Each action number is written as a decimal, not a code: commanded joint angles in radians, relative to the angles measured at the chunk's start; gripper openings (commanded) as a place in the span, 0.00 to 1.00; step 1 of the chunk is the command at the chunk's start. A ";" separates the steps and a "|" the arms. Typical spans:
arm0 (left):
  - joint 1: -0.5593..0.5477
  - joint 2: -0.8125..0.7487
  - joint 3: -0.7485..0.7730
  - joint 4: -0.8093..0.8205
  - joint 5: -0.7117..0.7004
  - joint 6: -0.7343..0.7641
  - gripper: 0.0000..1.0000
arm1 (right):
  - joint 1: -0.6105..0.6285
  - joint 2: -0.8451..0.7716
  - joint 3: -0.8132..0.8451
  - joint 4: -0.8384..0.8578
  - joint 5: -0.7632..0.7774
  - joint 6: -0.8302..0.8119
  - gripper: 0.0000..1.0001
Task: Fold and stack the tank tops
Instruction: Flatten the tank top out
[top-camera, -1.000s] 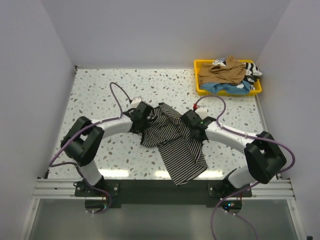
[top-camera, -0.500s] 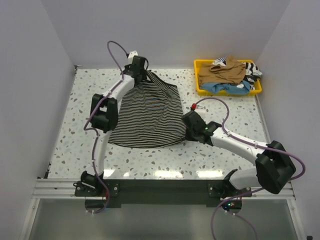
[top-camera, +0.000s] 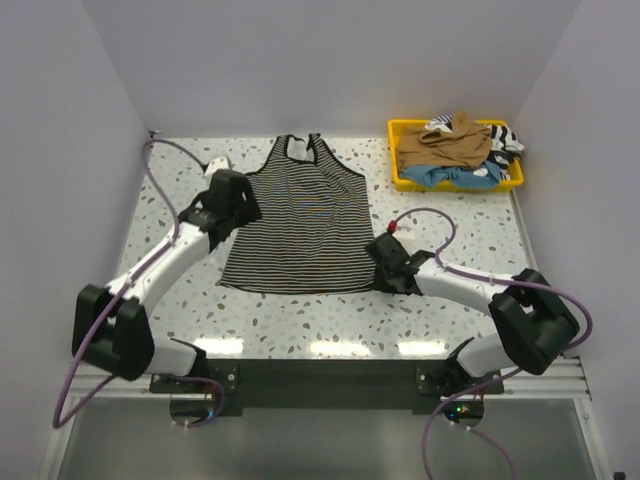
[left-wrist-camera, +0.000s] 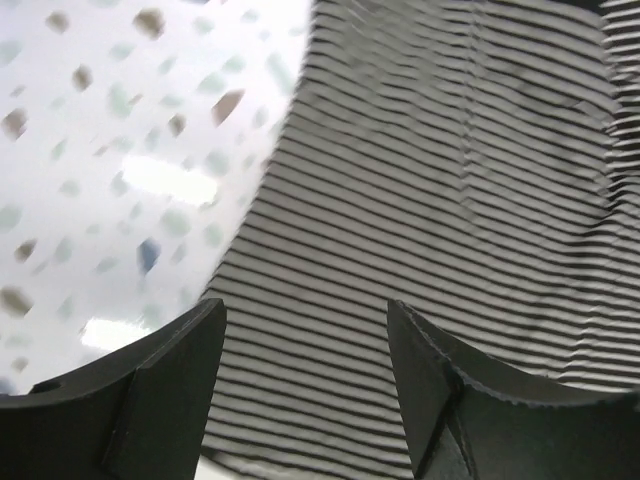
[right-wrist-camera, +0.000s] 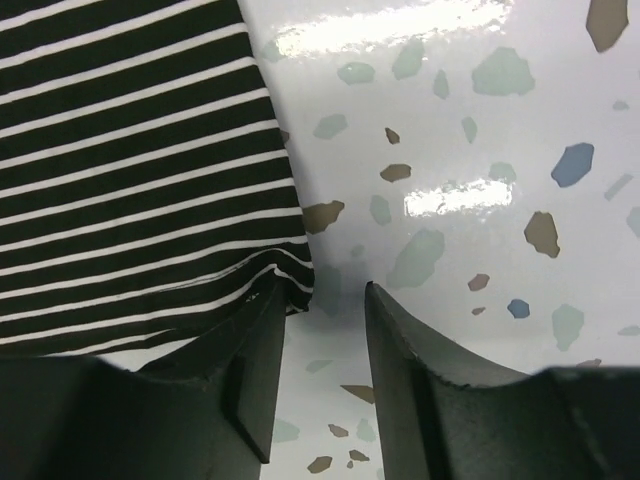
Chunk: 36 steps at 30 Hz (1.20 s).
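A black-and-white striped tank top (top-camera: 300, 225) lies spread flat in the middle of the table, straps toward the back wall. My left gripper (top-camera: 243, 205) hovers over its left edge; in the left wrist view the gripper (left-wrist-camera: 305, 335) is open, with the striped cloth (left-wrist-camera: 420, 180) below and nothing between the fingers (left-wrist-camera: 165, 395). My right gripper (top-camera: 383, 262) sits at the top's lower right corner. In the right wrist view it (right-wrist-camera: 325, 305) is open over bare table, with the cloth's corner (right-wrist-camera: 285, 280) beside the left finger (right-wrist-camera: 255, 360).
A yellow tray (top-camera: 400, 182) at the back right holds more tank tops: a tan-brown one (top-camera: 440, 145), a light blue one (top-camera: 455, 177) and a striped one (top-camera: 505, 138). White walls close the table on three sides. Purple cables loop off both arms.
The striped top went from a bunched, held-up bundle to lying flat. Both grippers opened and let it go. The left arm swung back from the far edge to the top's left side.
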 joint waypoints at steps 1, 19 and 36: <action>0.010 -0.132 -0.183 -0.034 -0.108 -0.099 0.70 | -0.004 -0.059 -0.017 0.010 0.000 0.038 0.44; 0.140 -0.156 -0.403 -0.015 0.012 -0.122 0.57 | -0.004 0.002 0.039 0.058 0.005 0.009 0.43; 0.146 -0.098 -0.472 0.022 0.100 -0.102 0.33 | -0.010 -0.153 -0.062 -0.056 0.098 0.035 0.12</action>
